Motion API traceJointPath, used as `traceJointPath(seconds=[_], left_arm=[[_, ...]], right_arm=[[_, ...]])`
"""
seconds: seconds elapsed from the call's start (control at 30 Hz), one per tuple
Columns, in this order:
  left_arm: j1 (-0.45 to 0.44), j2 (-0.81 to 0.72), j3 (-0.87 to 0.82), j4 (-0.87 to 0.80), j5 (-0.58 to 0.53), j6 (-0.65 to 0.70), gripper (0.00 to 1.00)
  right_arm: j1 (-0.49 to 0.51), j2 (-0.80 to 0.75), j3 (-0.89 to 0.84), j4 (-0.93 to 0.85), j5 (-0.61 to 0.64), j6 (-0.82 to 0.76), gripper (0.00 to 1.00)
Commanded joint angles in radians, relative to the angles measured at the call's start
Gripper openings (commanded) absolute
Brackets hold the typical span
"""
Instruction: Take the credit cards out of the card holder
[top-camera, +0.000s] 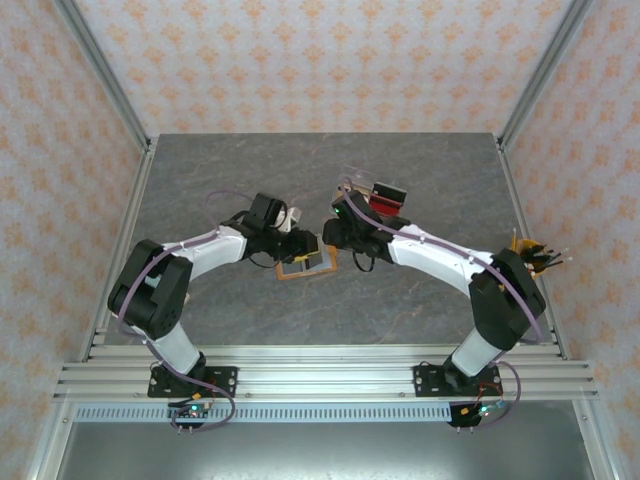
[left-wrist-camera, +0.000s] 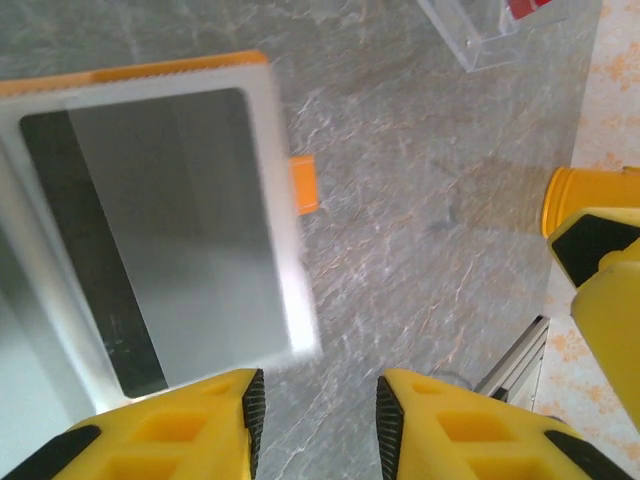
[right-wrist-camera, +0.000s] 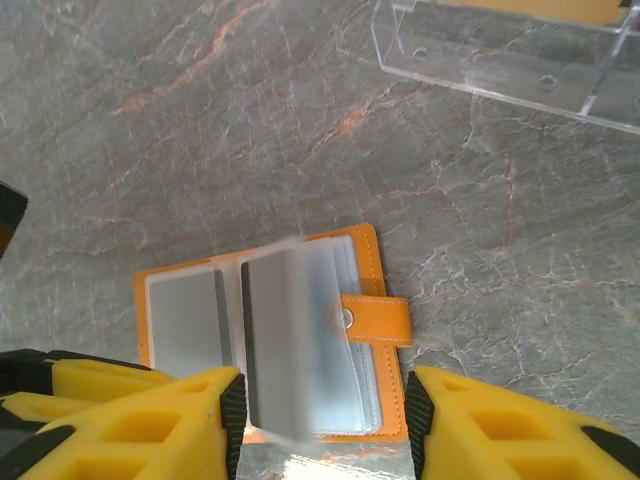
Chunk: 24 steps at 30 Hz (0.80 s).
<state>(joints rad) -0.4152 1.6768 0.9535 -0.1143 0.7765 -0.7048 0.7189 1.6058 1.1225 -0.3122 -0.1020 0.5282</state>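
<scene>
Top view: both arms meet mid-worktop (top-camera: 250, 180) over the open orange card holder (top-camera: 303, 266), which lies flat between the two wrists; jaw state is too small to read here

Left wrist view: left end effector (left-wrist-camera: 315, 420) is partly open, with bare worktop in the gap between its yellow fingers and nothing gripped. Just above its left-hand finger is a clear sleeve with a grey credit card (left-wrist-camera: 170, 230) inside, dark stripe along one side, orange edge of the holder behind it. Orange strap tab (left-wrist-camera: 303, 185) pokes out beside the sleeve. A yellow finger (left-wrist-camera: 600, 270) of the other arm is at the right edge

Right wrist view: right end effector (right-wrist-camera: 320, 420) is partly open, not clamped on anything. The holder lies open below it with the strap and snap to the right; one clear sleeve leaf (right-wrist-camera: 290, 340) stands up blurred, its lower end between the fingers, contact unclear. Another grey card sits in the flat left-hand sleeve

Clear plastic case (right-wrist-camera: 500, 60) is on the worktop apart from the holder; the top view shows a red block (top-camera: 388, 193) in it
</scene>
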Motion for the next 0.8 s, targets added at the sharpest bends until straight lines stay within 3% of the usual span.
traceJointPath(seconds=[0.0, 0.13, 0.43, 0.6, 0.77], left_arm=[[-0.003, 0.023, 0.026, 0.034, -0.053, -0.035, 0.37], [-0.002, 0.018, 0.026, 0.011, -0.095, -0.045, 0.34], [0.016, -0.087, -0.035, -0.113, -0.303, -0.089, 0.29], [0.016, -0.152, -0.133, -0.026, -0.301, -0.167, 0.31], [0.016, -0.129, -0.154, 0.052, -0.24, -0.206, 0.32]], right_arm=[[-0.007, -0.036, -0.018, 0.017, 0.048, 0.014, 0.48], [-0.007, -0.027, -0.01, 0.008, 0.031, -0.005, 0.47], [-0.007, 0.083, 0.084, -0.079, -0.075, -0.069, 0.37], [-0.007, 0.183, 0.129, -0.076, -0.18, -0.061, 0.3], [-0.006, 0.267, 0.186, -0.098, -0.194, -0.066, 0.27]])
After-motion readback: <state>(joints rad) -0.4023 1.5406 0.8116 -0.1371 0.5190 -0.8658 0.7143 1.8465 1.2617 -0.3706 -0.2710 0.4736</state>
